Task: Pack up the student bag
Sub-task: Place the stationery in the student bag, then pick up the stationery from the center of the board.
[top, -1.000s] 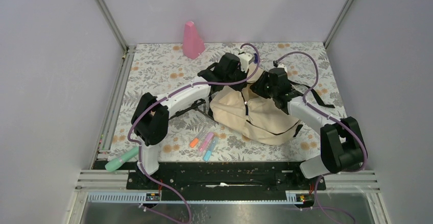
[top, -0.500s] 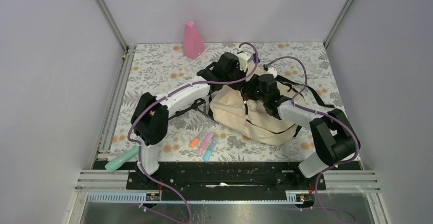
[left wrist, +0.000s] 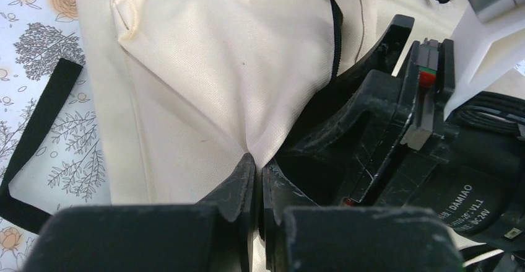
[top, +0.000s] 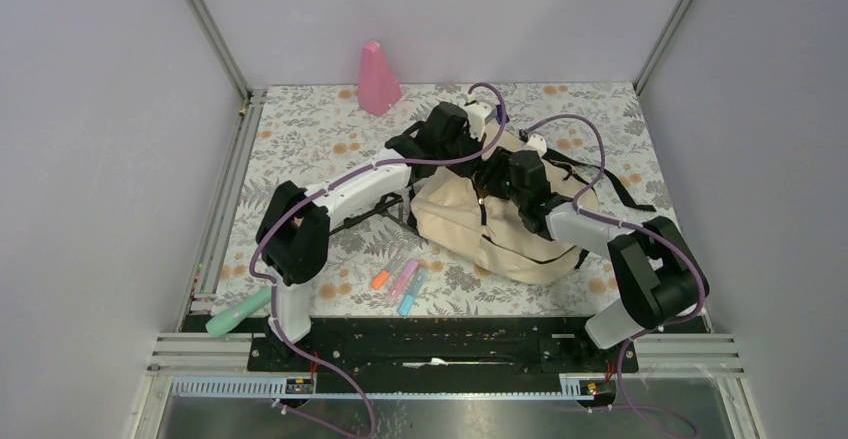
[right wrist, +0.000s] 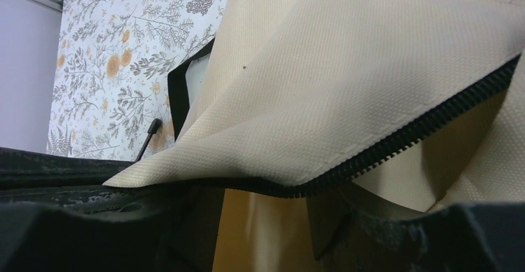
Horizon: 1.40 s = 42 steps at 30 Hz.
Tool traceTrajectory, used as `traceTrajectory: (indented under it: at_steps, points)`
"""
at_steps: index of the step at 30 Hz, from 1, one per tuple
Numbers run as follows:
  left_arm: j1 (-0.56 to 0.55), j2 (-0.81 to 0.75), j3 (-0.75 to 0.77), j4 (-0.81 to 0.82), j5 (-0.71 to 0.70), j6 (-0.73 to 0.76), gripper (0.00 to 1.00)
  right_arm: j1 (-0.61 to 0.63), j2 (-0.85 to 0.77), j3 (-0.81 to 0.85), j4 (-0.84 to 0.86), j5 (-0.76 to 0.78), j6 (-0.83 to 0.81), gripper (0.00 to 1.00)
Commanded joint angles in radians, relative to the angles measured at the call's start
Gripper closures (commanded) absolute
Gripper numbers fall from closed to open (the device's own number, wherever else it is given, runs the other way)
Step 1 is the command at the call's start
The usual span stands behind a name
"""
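Cream soft fabric with black trim, the large student bag [top: 500, 234] lies slumped in the middle of the flower-printed table cloth [top: 300, 129] in the top view. Your left arm [top: 350, 184] and right arm [top: 585, 224] both reach to its far upper edge, very near to each other, so if you turn one wrist without care the two can knock together. The three small marker pens, orange, pink and blue [top: 403, 279], lie just in front of the bag, the mint-green cylinder [top: 238, 311] is near the left base and the pink tapered plastic bottle [top: 378, 79] stands at the far side. All of these are outside the bag, so I judge the packing is hardly begun. In the left wrist view the left gripper [left wrist: 255, 166] is clenched on a small fold of the bag's cream panel, below the black zipper line [left wrist: 336, 36]; such a thin pinch can slide out if you lift quickly, and then the mouth falls closed. In the right wrist view the right gripper [right wrist: 266, 222] has its jaws apart, and the zipper-edged flap [right wrist: 347, 98] lies across them, not squeezed as far as I can see. If you close now you may catch only the hem or the zipper teeth, and the opening will not be held wide.
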Motion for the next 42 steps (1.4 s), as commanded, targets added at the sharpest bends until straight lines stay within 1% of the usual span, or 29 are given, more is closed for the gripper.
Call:
traceTrajectory:
  at_steps: [1,5,10,13,15,17,21,24,27,30,33,37,42]
  points:
    - [0.007,-0.044,0.041,0.057,0.008,0.000,1.00,0.018,-0.082,-0.016,0.062,0.004,-0.049,0.44]
    - [0.007,-0.044,0.036,0.056,-0.004,0.006,1.00,0.018,-0.188,-0.060,0.040,0.005,-0.096,0.45]
    - [0.007,-0.040,0.034,0.057,-0.004,0.007,1.00,0.017,-0.354,-0.124,-0.048,0.018,-0.222,0.44]
    - [0.007,-0.040,0.034,0.056,-0.005,0.008,1.00,0.018,-0.448,-0.144,-0.110,-0.027,-0.313,0.42]
    - [0.007,-0.039,0.032,0.055,-0.009,0.010,1.00,0.018,-0.505,-0.143,-0.177,-0.068,-0.341,0.42]
    - [0.007,-0.037,0.032,0.056,-0.009,0.012,1.00,0.018,-0.564,-0.141,-0.273,-0.071,-0.325,0.42]
    - [0.007,-0.030,0.035,0.056,-0.007,0.012,1.00,0.040,-0.696,-0.167,-0.413,-0.045,-0.230,0.45]
    - [0.007,-0.028,0.035,0.052,-0.009,0.016,1.00,0.100,-0.781,-0.196,-0.510,-0.009,-0.155,0.45]
    - [0.008,-0.029,0.034,0.050,-0.017,0.022,1.00,0.181,-0.828,-0.248,-0.518,0.009,-0.055,0.46]
    - [0.008,-0.028,0.034,0.050,-0.014,0.021,1.00,0.288,-0.832,-0.304,-0.468,0.049,0.023,0.47]
    - [0.007,-0.025,0.034,0.050,-0.011,0.019,1.00,0.421,-0.780,-0.308,-0.449,0.143,0.054,0.47]
    - [0.007,-0.026,0.034,0.051,-0.010,0.019,1.00,0.587,-0.662,-0.274,-0.395,0.233,0.075,0.47]
    - [0.007,-0.029,0.034,0.051,-0.013,0.021,1.00,0.728,-0.489,-0.207,-0.374,0.319,0.103,0.45]
